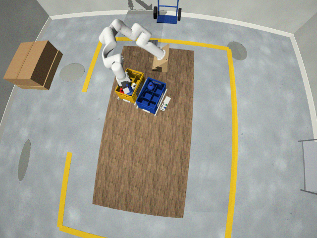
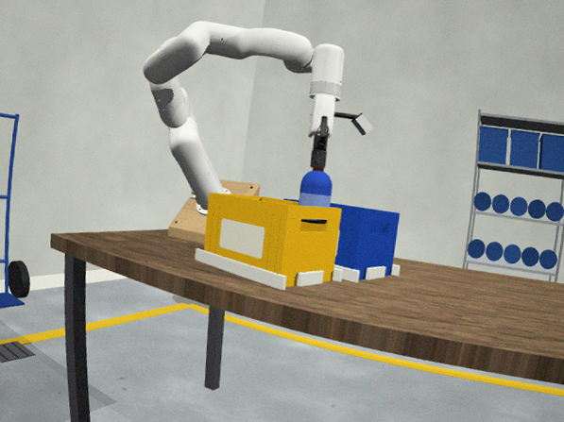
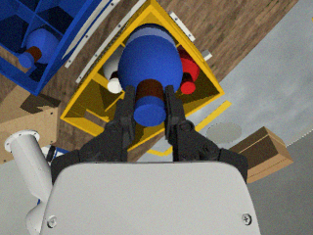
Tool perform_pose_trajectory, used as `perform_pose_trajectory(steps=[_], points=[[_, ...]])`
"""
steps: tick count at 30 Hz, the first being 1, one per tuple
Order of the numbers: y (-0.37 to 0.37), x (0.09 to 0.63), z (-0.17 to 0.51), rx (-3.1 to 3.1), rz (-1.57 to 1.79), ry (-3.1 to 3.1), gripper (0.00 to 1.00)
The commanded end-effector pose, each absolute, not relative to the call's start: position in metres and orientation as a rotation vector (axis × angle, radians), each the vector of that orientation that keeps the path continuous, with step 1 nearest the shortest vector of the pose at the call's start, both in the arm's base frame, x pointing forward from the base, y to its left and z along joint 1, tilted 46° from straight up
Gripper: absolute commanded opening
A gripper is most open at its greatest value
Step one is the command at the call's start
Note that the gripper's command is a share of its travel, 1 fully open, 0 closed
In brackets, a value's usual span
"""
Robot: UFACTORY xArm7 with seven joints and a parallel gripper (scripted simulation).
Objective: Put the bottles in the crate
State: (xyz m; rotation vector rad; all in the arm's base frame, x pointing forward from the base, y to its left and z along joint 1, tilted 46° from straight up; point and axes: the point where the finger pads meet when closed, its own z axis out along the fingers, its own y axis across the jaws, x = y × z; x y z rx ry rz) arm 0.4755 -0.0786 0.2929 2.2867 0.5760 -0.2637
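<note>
My gripper [image 1: 125,84] [image 2: 317,166] [image 3: 150,97] is shut on the brown neck of a blue bottle [image 2: 316,183] [image 3: 149,61]. The bottle hangs upright over the yellow crate [image 1: 124,96] [image 2: 295,243] [image 3: 69,115], its upper part above the rim, its lower end hidden. In that crate stand a white bottle [image 1: 133,86] [image 3: 114,69] and a red bottle [image 1: 121,89] [image 3: 189,66]. The blue crate [image 1: 144,106] [image 2: 369,233] holds another blue bottle [image 1: 150,86] [image 3: 43,43] in a compartment toward the arm base. The pick list [image 1: 167,99] shows green and blue marks; its numbers are too small to read.
The crates stand side by side within low white strips [image 2: 240,269] on the wooden table [image 1: 145,153] [image 2: 462,306]. The arm's wooden base mount [image 1: 165,64] [image 2: 186,225] is behind them. The blue crate's other visible compartments are empty.
</note>
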Motion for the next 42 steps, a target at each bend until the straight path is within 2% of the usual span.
perform_pose_trajectory(steps=[1, 42], points=[[-0.071, 0.477, 0.300, 2.286, -0.258, 0.580, 0.00], [-0.039, 0.477, 0.330, 2.286, -0.258, 0.580, 0.00]])
